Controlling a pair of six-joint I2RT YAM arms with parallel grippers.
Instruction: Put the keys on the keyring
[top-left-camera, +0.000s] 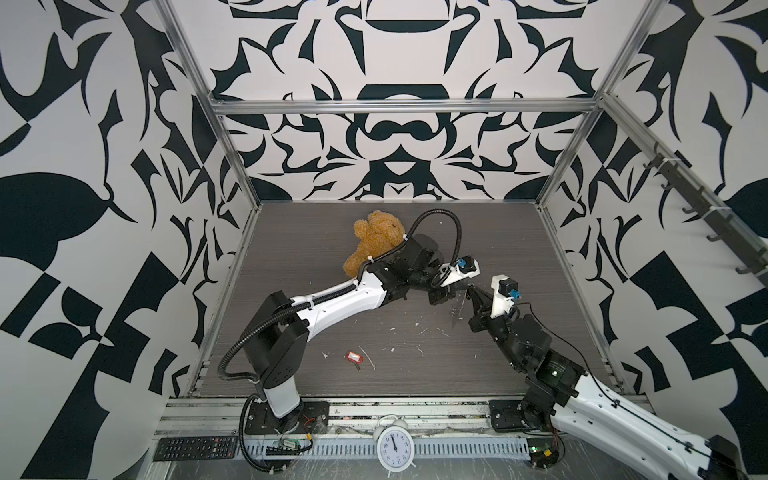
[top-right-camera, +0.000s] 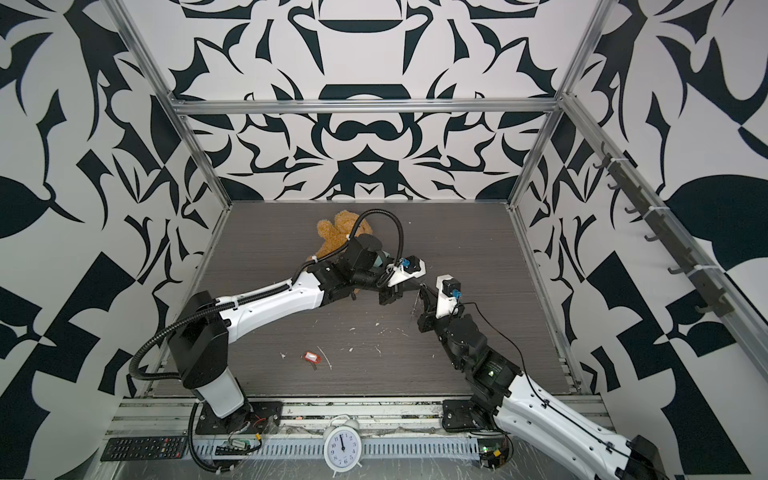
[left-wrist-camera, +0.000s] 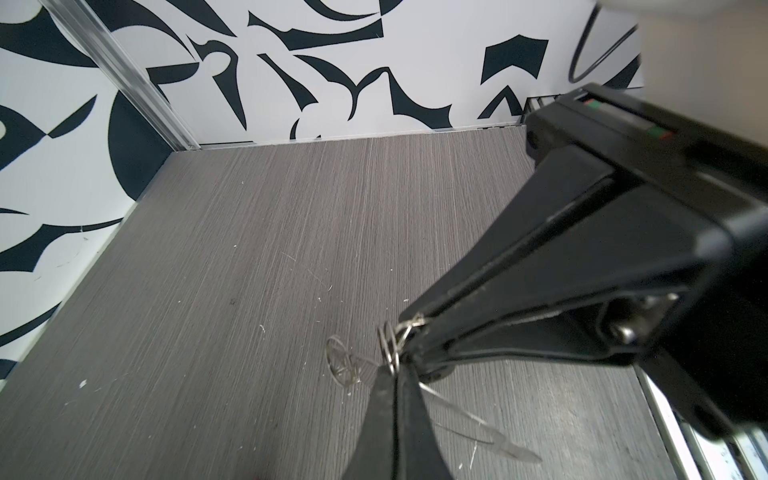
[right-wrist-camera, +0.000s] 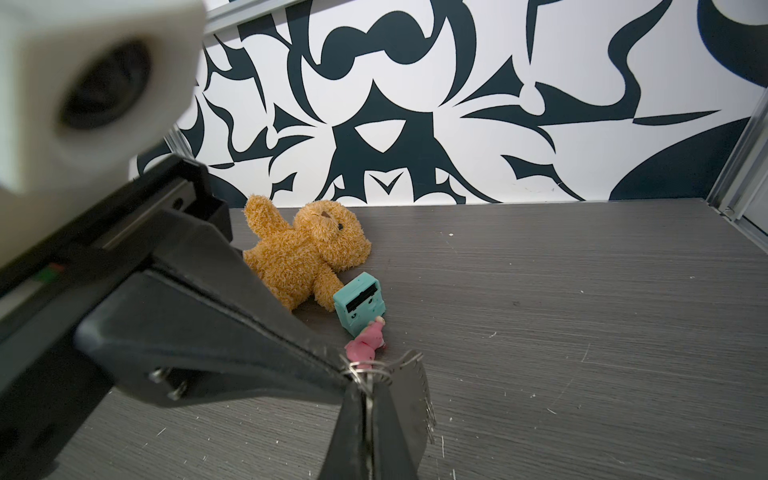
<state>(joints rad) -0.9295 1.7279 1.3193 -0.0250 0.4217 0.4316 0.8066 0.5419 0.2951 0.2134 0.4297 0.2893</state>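
Grey wood-grain tabletop (top-left-camera: 498, 257) enclosed by black-and-white patterned walls on an aluminium frame. In both top views the two arms meet right of the table's centre.

Left gripper (left-wrist-camera: 392, 376): rises from the lower centre of the left wrist view, jaws clenched on the keyring (left-wrist-camera: 390, 347), a cluster of thin silver rings.

Right gripper (right-wrist-camera: 368, 390): enters from the lower centre of the right wrist view, jaws likewise clenched on the keyring. In the left wrist view it reaches in from the right and its tip touches the rings.

Strap (right-wrist-camera: 409, 399): grey, with dotted edges, hangs from the rings just beside the right fingers. In a top view it dangles between the two grippers, above the table.

Red tag (top-left-camera: 353, 356): has a white label window and lies flat on the table at lower centre-left, well apart from both grippers.

Teddy bear (right-wrist-camera: 305, 249): lies near the back wall, with a teal toy (right-wrist-camera: 359, 305) and a pink figure (right-wrist-camera: 368, 343) just beside it.

Alarm clock (top-left-camera: 392, 446) and remote control (top-left-camera: 195, 448): sit at the lower edge, off the tabletop.
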